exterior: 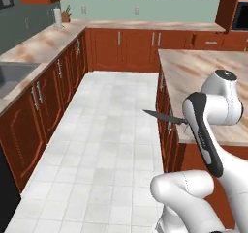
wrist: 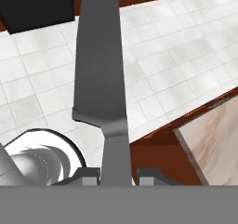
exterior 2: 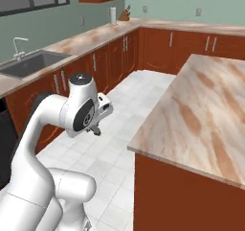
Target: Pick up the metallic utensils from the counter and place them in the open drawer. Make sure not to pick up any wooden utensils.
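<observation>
I see my hand (wrist: 115, 175) clamped narrowly on the knife (wrist: 100, 69), blade projecting over the tiled floor (exterior: 106, 130) beside the counter (exterior: 203, 77). I can read no markings.

Knife (exterior: 162, 116) handle hidden behind arm in left base view; blade tip cut off at top edge, hand view. Gripper (wrist: 116, 175) fingertips visible on either side of knife.

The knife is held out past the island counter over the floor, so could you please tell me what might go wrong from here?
1. The knife is pinched only at its handle end between the fingers, so the long blade could pivot or slip.
2. It hangs over the tiled floor, so a slip drops it there.
3. The blade base sits close to the island counter edge and could clip it in a swing.
</observation>
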You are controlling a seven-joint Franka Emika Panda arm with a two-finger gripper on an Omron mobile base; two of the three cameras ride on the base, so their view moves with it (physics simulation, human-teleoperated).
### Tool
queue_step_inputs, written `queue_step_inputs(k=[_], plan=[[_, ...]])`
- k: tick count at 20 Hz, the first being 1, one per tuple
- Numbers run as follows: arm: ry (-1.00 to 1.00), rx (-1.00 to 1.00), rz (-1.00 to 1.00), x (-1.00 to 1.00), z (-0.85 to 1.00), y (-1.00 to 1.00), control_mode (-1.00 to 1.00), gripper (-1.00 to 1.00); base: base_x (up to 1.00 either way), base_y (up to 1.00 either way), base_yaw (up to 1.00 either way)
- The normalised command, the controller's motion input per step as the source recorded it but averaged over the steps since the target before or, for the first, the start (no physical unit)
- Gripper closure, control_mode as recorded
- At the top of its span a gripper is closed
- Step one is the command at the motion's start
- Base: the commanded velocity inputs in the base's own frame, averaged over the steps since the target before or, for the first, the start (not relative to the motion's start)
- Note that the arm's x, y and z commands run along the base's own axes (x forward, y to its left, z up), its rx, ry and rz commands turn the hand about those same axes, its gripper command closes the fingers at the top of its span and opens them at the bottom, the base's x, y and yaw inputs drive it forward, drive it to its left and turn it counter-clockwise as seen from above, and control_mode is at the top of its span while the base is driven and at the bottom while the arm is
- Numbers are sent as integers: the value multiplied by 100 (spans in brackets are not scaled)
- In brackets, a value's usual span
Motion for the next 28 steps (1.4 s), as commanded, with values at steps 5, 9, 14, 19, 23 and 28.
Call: queue_step_inputs(k=[5, 9, 14, 19, 23, 28], plan=[[0, 0, 0, 0, 0, 0, 100, 100, 24, -30, -35], [0, 0, 0, 0, 0, 0, 100, 100, 62, 60, -32], [0, 0, 0, 0, 0, 0, 100, 100, 58, 100, -26], [0, 0, 0, 0, 0, 0, 100, 100, 67, 100, -24], [0, 0, 0, 0, 0, 0, 100, 100, 97, 83, -29], [0, 0, 0, 0, 0, 0, 100, 100, 100, 59, -33]])
